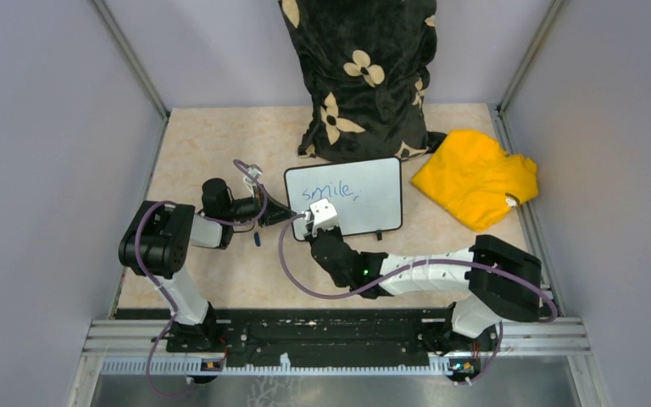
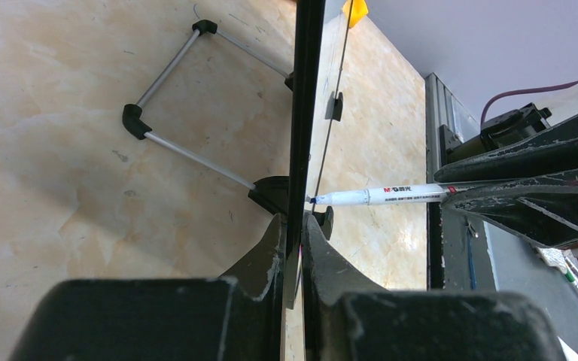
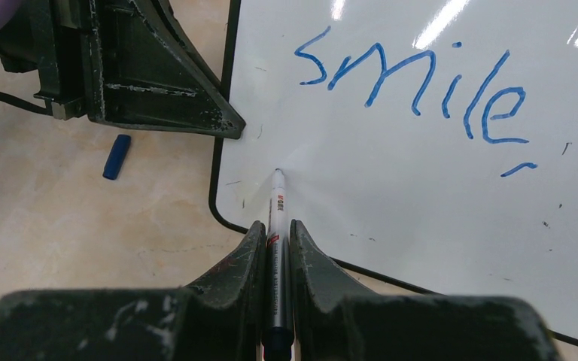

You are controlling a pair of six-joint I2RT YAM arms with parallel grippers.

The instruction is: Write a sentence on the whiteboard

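Note:
The whiteboard (image 1: 375, 202) stands tilted at the middle of the table, and the sentence (image 1: 329, 192) on it reads "smile," in blue. My left gripper (image 1: 292, 214) is shut on the board's left edge; in the left wrist view its fingers (image 2: 275, 252) pinch the dark frame (image 2: 305, 90). My right gripper (image 3: 277, 226) is shut on a white marker (image 3: 277, 201). The marker's tip touches the board's lower left area, below the "s" of the sentence (image 3: 414, 83). The left wrist view shows the same marker (image 2: 391, 195) meeting the board from the right.
A blue marker cap (image 3: 117, 156) lies on the table left of the board. A yellow cloth (image 1: 475, 174) sits at the right, and a black flowered cushion (image 1: 360, 76) stands behind the board. A wire stand (image 2: 173, 71) props the board's back. Grey walls close in both sides.

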